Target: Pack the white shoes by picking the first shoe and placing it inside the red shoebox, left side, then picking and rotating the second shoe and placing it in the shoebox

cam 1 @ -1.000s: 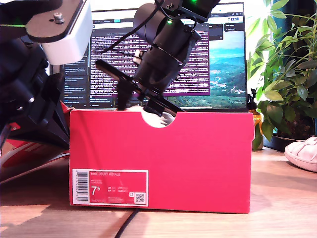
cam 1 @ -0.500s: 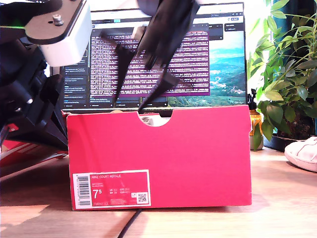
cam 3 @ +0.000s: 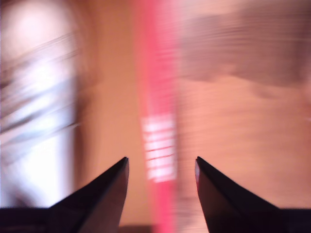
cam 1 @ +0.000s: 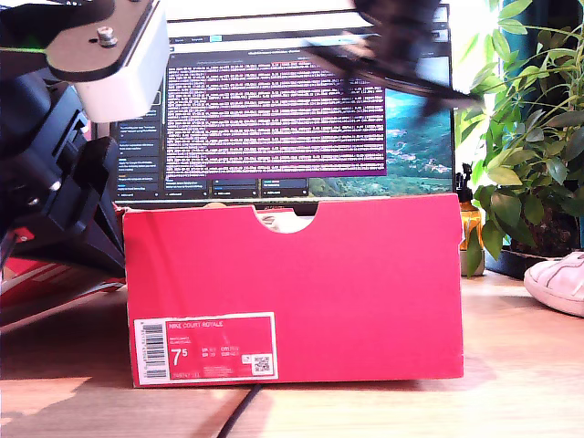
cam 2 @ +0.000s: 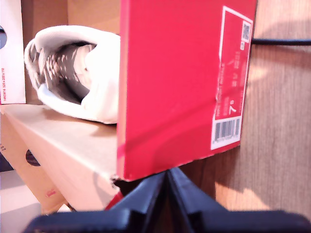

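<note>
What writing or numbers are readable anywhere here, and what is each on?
"NIKE COURT ROYALE": heading of the white size label on the red shoebox.
"7.5": large size number on that label.
Barcode, QR code and other label print: too small to read.
Text on the monitor behind the box: too small to read.
Print on a white sticker inside the box, first wrist view: partly readable, dimensions ending "x 200 x 110".

Exterior low, frontal; wrists overhead; all share shoebox (cam 1: 292, 292).

Monitor (cam 1: 274, 109), rear centre: lit, rows of text in a purple window (a landscape wallpaper shows beside it). Leafy green plant (cam 1: 525, 137), exterior view's right. Wooden tabletop (cam 1: 520, 365). Black cable (cam 1: 239, 415) lying on the tabletop, front edge.
</note>
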Robot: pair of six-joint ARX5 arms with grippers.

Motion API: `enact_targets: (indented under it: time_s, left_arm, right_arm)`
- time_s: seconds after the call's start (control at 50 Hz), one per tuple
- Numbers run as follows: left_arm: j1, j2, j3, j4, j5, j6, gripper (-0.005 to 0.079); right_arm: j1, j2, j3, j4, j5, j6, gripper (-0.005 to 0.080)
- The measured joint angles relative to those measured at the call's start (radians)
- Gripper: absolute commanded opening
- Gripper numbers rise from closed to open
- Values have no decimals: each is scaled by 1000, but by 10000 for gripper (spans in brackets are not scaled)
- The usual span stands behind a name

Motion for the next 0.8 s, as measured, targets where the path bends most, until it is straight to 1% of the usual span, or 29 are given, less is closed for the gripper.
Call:
enact_targets:
  time_s: [0.04, 0.06, 0.1, 0.12, 0.14, 0.22, 0.34, 0.44, 0.54, 0.62, 0.74, 0.8]
  left_arm:
    - [0, 0, 0, 0, 0, 0, -16]
    - [0, 0, 0, 0, 0, 0, -16]
    - [0, 0, 0, 0, 0, 0, -16]
    - [0, 0, 0, 0, 0, 0, -16]
    - [0, 0, 0, 0, 0, 0, -16]
    - [0, 0, 0, 0, 0, 0, -16]
    - [0, 0, 0, 0, 0, 0, -16]
    - [0, 0, 0, 0, 0, 0, -16]
    - [0, 0, 0, 0, 0, 0, -16]
    - [0, 0, 0, 0, 1, 0, -16]
    - [0, 0, 0, 0, 2, 0, -16]
    - [0, 0, 0, 0, 1, 0, -16]
  right_arm:
    - [-6, 0, 0, -10, 41, 0, 399]
    - [-6, 0, 0, -13, 60, 48, 399]
    - [-7, 0, 0, -14, 89, 52, 399]
    - [-6, 0, 0, -14, 100, 52, 399]
    - [-6, 0, 0, -14, 105, 92, 399]
    - [-9, 0, 0, -13, 123, 116, 399]
    - [-20, -6, 0, -20, 195, 140, 399]
    - [-38, -42, -3, -21, 245, 143, 399]
    - [-64, -127, -46, -18, 280, 175, 407]
    - [-93, -227, -109, -19, 292, 204, 457]
    - [-139, -367, -225, -21, 299, 254, 588]
    - [-161, -416, -291, -23, 301, 300, 632]
